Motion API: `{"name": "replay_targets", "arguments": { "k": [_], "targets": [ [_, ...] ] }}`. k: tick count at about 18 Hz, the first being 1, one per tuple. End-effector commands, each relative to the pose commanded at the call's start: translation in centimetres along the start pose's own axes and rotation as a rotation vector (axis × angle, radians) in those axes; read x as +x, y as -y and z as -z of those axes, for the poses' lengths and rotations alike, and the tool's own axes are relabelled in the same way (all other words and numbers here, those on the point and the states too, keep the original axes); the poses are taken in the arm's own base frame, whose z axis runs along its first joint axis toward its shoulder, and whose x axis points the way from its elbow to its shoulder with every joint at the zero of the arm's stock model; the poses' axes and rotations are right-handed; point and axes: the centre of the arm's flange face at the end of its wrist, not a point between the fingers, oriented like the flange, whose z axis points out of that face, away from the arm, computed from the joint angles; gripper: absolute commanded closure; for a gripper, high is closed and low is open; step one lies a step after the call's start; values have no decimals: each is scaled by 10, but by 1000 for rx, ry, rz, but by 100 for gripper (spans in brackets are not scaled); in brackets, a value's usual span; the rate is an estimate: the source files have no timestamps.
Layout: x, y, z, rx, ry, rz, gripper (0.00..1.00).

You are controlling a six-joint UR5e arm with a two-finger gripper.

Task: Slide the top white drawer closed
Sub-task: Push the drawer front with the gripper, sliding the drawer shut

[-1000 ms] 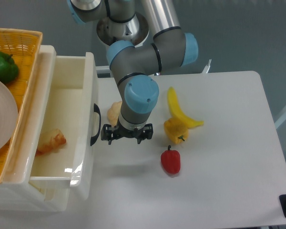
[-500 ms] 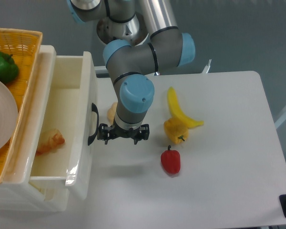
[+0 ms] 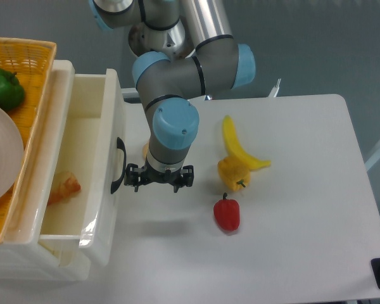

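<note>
- Cream-white plastic, glossy and deep: the top white drawer (image 3: 82, 183) is standing well out of its cabinet at the left of the surface (image 3: 291, 190), a small orange-brown food item (image 3: 64, 188) lying inside it.
- Its front panel is running from the far side of the view to the near side, and the black curved bar handle (image 3: 117, 166) is following that same long axis.
- The gripper (image 3: 159, 178) is hanging just to the right of that handle, tool pointing down, level with the handle's lower half.
- The jaws are appearing spread, with nothing between them; whether their left tip is touching the handle cannot be told.
- So the drawer is lying directly to the left of the jaws, and closing it calls for a straight push leftward, square to the front panel.
- A yellow banana (image 3: 240, 149), a yellow pepper (image 3: 233, 173) and a red pepper (image 3: 227, 214) are lying to the right, clear of that path.
- A woven yellow basket (image 3: 31, 63) holding a green pepper (image 3: 4, 88) is sitting on top of the cabinet.
</note>
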Motion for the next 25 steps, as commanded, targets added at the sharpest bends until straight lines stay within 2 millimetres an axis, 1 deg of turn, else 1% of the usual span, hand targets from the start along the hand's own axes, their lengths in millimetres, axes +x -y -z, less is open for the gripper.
{"name": "replay_targets", "arguments": {
  "k": [3,7,10,12,16,20,25],
  "targets": [
    [7,0,0,1,1,-10,0],
    [21,-1,1,2,4,-33,0],
    [25,-1,2,3,6,-42,0],
    [33,-1,-1,1,9,-57,0],
    [43,1,2,9,12,-72,0],
    [51,-1,4,11,14,-85,0],
    [51,-1,5,14,15,-86,0]
  ]
}}
